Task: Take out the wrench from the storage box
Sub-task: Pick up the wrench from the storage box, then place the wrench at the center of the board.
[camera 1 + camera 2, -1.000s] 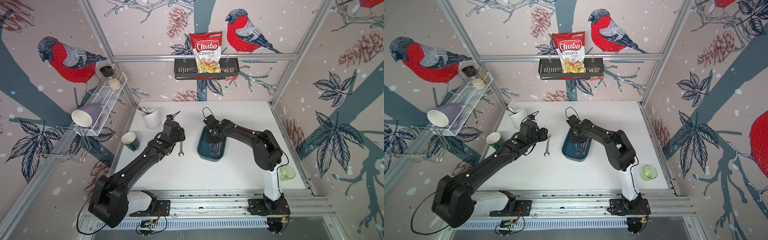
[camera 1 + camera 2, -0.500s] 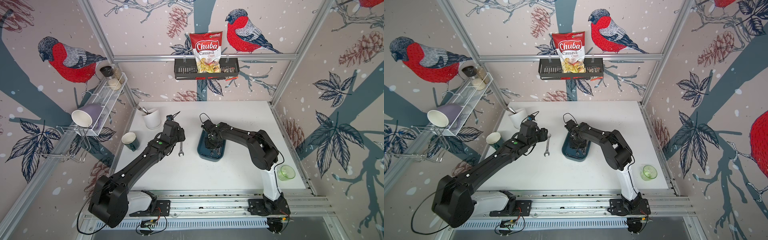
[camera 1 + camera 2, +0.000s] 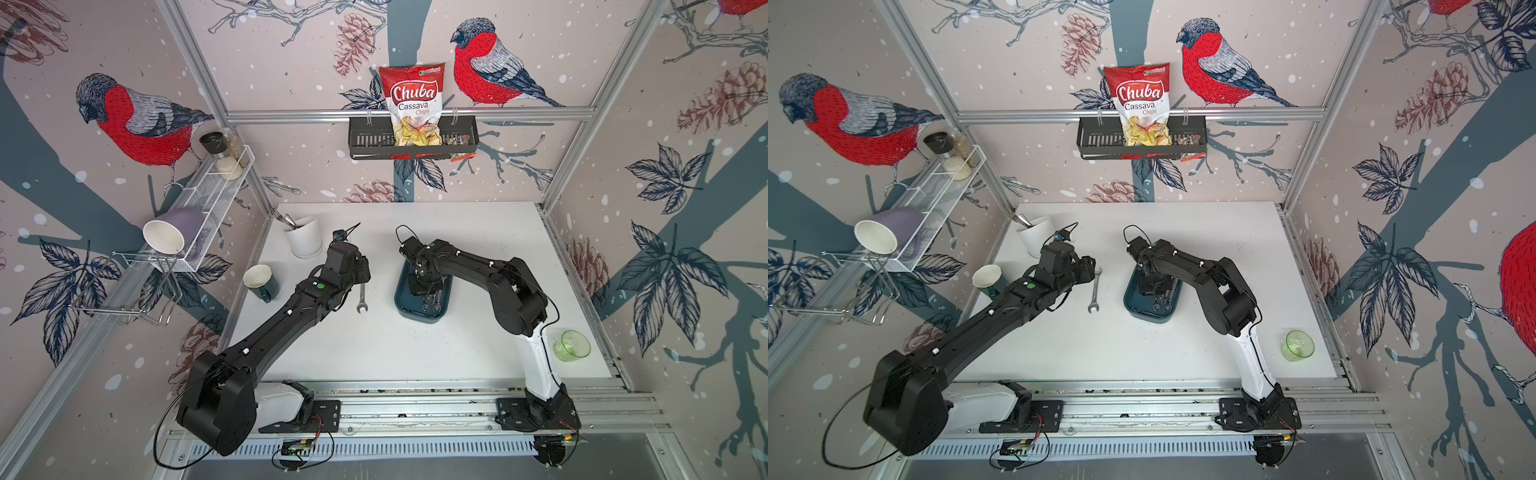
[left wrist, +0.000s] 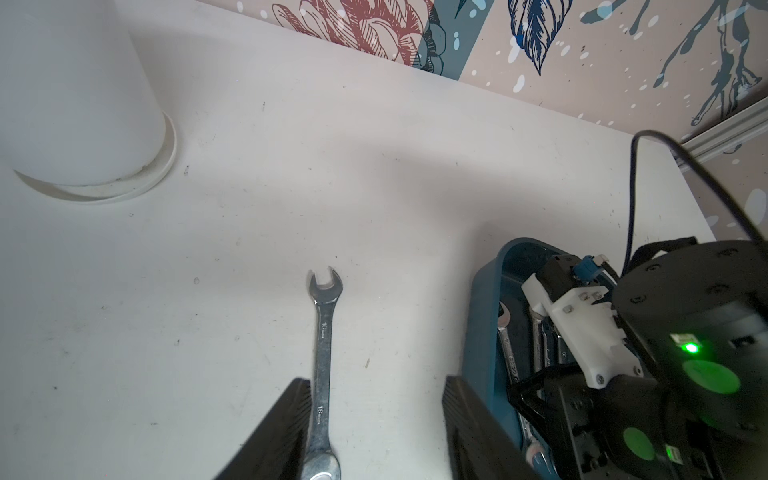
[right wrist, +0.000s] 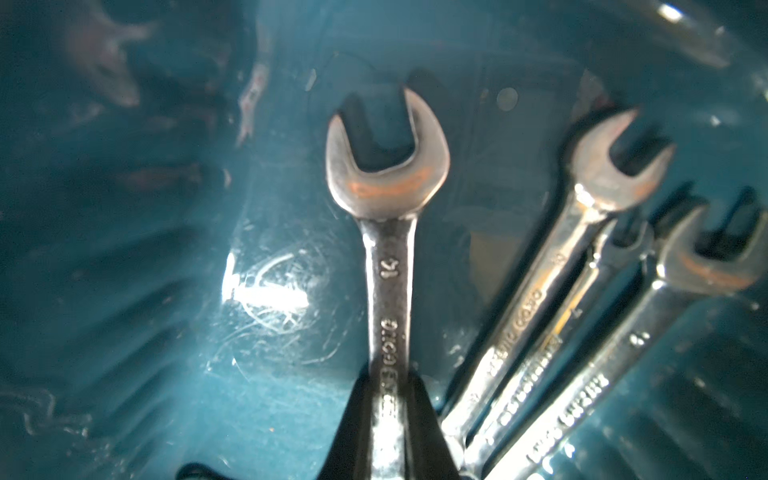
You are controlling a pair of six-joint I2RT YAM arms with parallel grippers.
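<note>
White table point(image 3: 415, 353) filling the middle of both top views. Black left arm point(image 3: 291, 316) reaching from 7 o'clock toward the centre. Black right arm point(image 3: 490, 274) rising from 5 o'clock and bent back toward the centre.

Dark teal storage box point(image 3: 415, 314) lying flat just right of centre, under the right arm's wrist. White pot point(image 3: 305, 243) at 11 o'clock, teal mug point(image 3: 259, 276) at 9 o'clock, green glass point(image 3: 572, 345) at 4 o'clock near the table edge.

Over bare table, the left gripper point(image 4: 376, 409), fingers apart and holding nothing. In the gap, close to one finger, the shaft of a loose wrench point(image 4: 323, 345), flat on the table just outside the box, at its 9 o'clock side.

Down inside the box, the right gripper point(image 5: 388, 419), fingers clamped on the shaft of the wrench stamped 14 point(image 5: 388, 266), above the teal floor. Resting on the floor, not yet lifted off it. Fanned just beside it, three more wrenches point(image 5: 536, 307), also inside the box.
</note>
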